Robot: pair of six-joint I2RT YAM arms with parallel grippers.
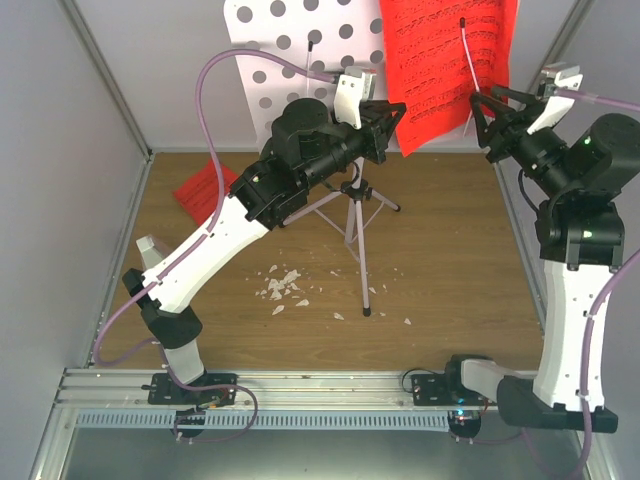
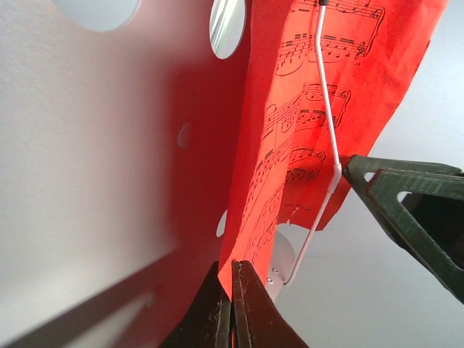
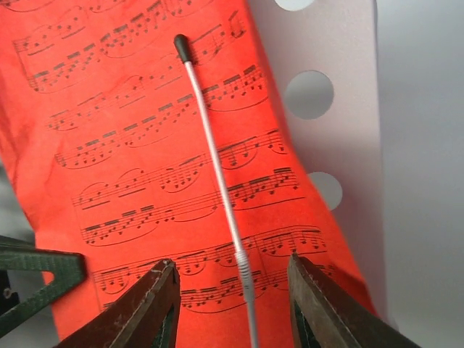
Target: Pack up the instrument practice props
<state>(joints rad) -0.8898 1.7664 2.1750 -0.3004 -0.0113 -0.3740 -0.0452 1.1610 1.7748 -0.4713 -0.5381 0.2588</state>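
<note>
The pale perforated music-stand plate [image 1: 290, 50] stands at the back on silver tripod legs [image 1: 352, 225]. A red sheet of printed music [image 1: 445, 60] hangs on the plate's right side, under a thin silver wire page holder [image 3: 217, 167]. My left gripper [image 1: 397, 122] is shut on that sheet's lower left edge [image 2: 233, 267]. My right gripper [image 1: 481, 122] is open at the sheet's lower right, its fingers either side of the wire [image 3: 230, 262] without touching it. Another red sheet [image 1: 205, 190] lies on the floor at the left.
Small white crumbs [image 1: 283, 285] are scattered on the wooden floor in front of the tripod. Grey walls close in the left, right and back. A metal rail [image 1: 320, 385] runs along the near edge by the arm bases.
</note>
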